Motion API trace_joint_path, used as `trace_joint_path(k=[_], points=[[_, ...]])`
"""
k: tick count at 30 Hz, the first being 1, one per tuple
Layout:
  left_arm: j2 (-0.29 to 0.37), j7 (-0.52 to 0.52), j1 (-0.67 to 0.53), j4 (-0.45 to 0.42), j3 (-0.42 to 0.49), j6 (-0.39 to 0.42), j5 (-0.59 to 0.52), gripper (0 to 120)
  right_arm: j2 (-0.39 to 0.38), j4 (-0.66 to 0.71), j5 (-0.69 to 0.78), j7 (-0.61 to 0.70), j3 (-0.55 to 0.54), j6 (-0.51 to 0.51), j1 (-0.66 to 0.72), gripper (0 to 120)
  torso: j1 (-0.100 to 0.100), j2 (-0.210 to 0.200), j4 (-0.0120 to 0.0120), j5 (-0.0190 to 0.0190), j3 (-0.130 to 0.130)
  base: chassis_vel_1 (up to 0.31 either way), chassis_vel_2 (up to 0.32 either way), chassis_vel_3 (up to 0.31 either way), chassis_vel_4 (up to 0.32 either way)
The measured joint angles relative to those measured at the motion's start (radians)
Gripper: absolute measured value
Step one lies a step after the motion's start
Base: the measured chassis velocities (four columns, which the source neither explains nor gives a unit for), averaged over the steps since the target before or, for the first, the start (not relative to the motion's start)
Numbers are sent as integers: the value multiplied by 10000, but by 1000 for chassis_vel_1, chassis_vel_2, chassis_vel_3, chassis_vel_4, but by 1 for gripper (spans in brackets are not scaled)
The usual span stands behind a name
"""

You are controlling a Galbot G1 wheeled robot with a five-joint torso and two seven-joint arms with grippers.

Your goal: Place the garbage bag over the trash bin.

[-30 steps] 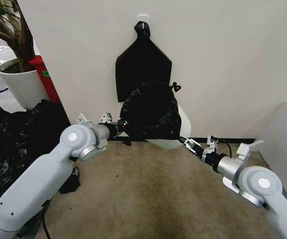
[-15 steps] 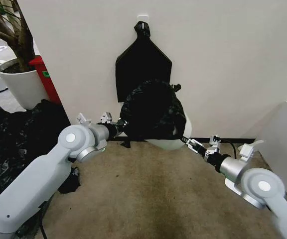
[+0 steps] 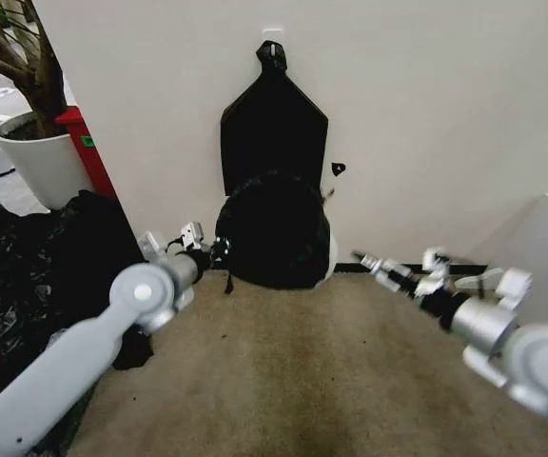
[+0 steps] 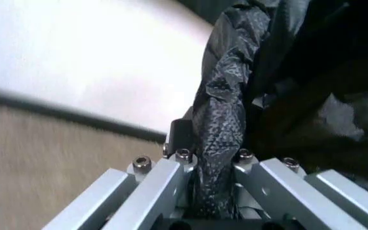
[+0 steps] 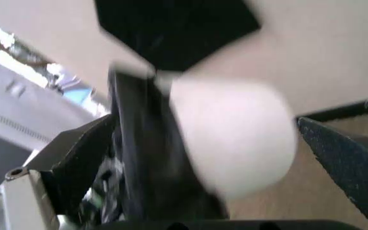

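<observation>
Two arms at work: one gripper each side of the bin, low against the wall.
Far left: large white plant pot [image 3: 38, 157] with a plant in it; below it a heap of black plastic sheeting [image 3: 41, 276] on the floor.
Left gripper [image 3: 209, 255]: at the left flank of the bin; in the left wrist view its fingers are clamped on a twisted fold of the garbage bag [image 4: 219, 120].
Garbage bag, head view [image 3: 272, 231]: black film covers nearly all of the side of the bin facing the camera; it sits between the two grippers, just below the flat black bundle [image 3: 273, 129] hung on the wall.
Trash bin [image 3: 330, 255]: only a white sliver shows at the bag's right edge from the head; the right wrist view shows its white wall [image 5: 235, 134] bare beside the film. Cannot tell whether anything lies inside.
Right gripper [image 3: 362, 258]: just right of the bin, apart from it; fingers spread, holding nothing.
Step in hand, my reading: draw the bag mouth fully round the rim.
Doing it well: keep the left clamp firm, pull evenly, avoid tipping the light bin or tearing the thin film.
</observation>
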Motion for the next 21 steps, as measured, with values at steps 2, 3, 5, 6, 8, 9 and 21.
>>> trace_joint_path(k=[2,3,5,6,8,9,21], points=[[205,1185,224,239,194,-481,1283,1,-557,-578,646,11,-259,-40,840,100,0,0,3,-9,0,0,0,0,0],[263,1630,277,298,245,-645,1724,1,-781,-813,763,-97,-580,-163,1215,100,0,-1,4,-11,1,0,0,0,0],[300,1961,302,320,274,-776,2066,1,-937,-987,801,-213,-862,-265,1481,100,0,-1,4,-7,1,0,0,0,0],[340,2358,314,339,309,-982,2526,1,-1131,-1233,820,-415,-1294,-397,1849,100,0,0,3,-2,1,0,0,0,0],[465,2975,320,344,352,-1249,3280,1,-1413,-1587,831,-827,-1998,-658,2341,100,0,0,0,-3,1,0,0,0,0],[525,3190,323,340,364,-1336,3543,1,-1554,-1707,811,-1076,-2264,-743,2493,100,0,-1,0,0,1,0,0,0,0],[1479,5820,130,568,427,-2587,7054,1,-2368,-2242,-1255,-3580,-4459,-871,3554,100,0,0,2,-7,1,0,0,0,0]])
